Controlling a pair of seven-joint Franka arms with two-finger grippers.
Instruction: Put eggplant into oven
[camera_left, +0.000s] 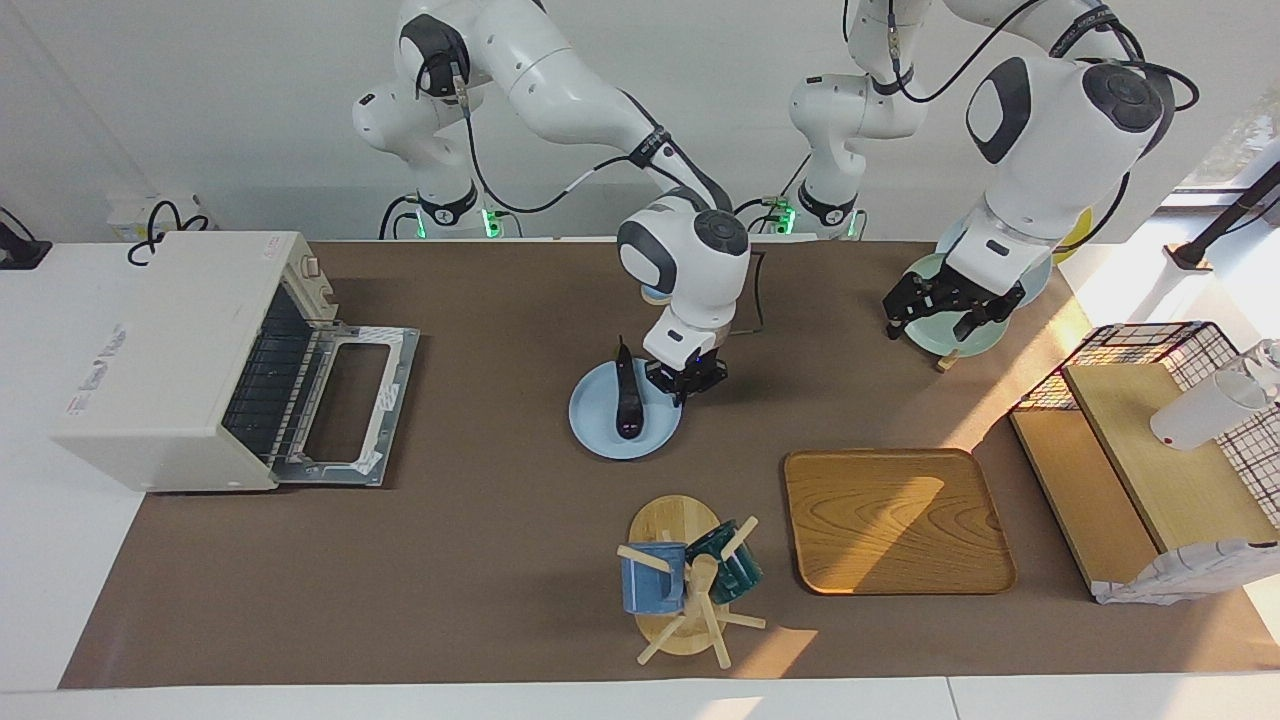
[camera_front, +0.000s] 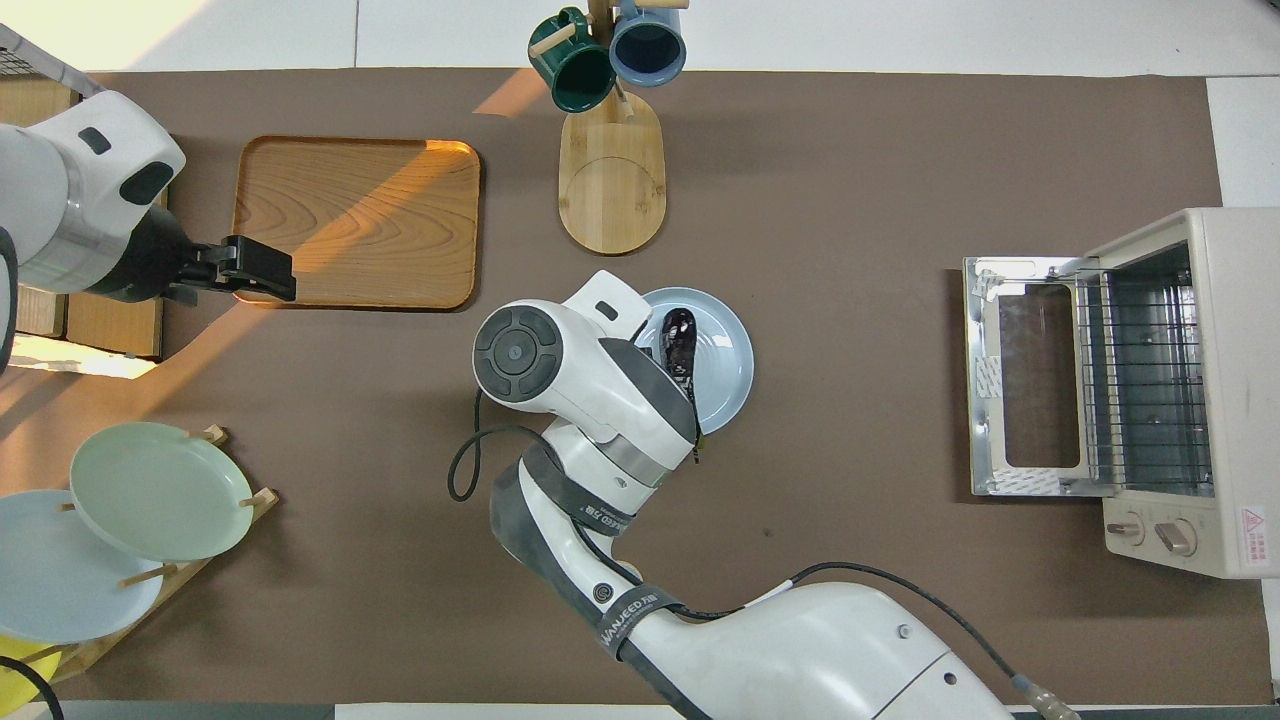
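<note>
The eggplant (camera_left: 628, 398) is slim and dark, and lies lengthwise on a light blue plate (camera_left: 598, 420) in the middle of the table, stem tip toward the robots. It also shows in the overhead view (camera_front: 680, 345) on the plate (camera_front: 725, 370). My right gripper (camera_left: 684, 384) is at the plate's rim on the side toward the left arm, shut on it; the plate looks slightly raised. In the overhead view the wrist hides this gripper. The oven (camera_left: 170, 350) stands at the right arm's end with its door (camera_left: 345, 410) dropped open. My left gripper (camera_left: 940, 318) is open and empty, up in the air.
A mug tree (camera_left: 685, 585) with a blue and a green mug and a wooden tray (camera_left: 895, 520) lie farther from the robots than the plate. A plate rack (camera_front: 150, 490) and a wire basket shelf (camera_left: 1170, 350) stand at the left arm's end.
</note>
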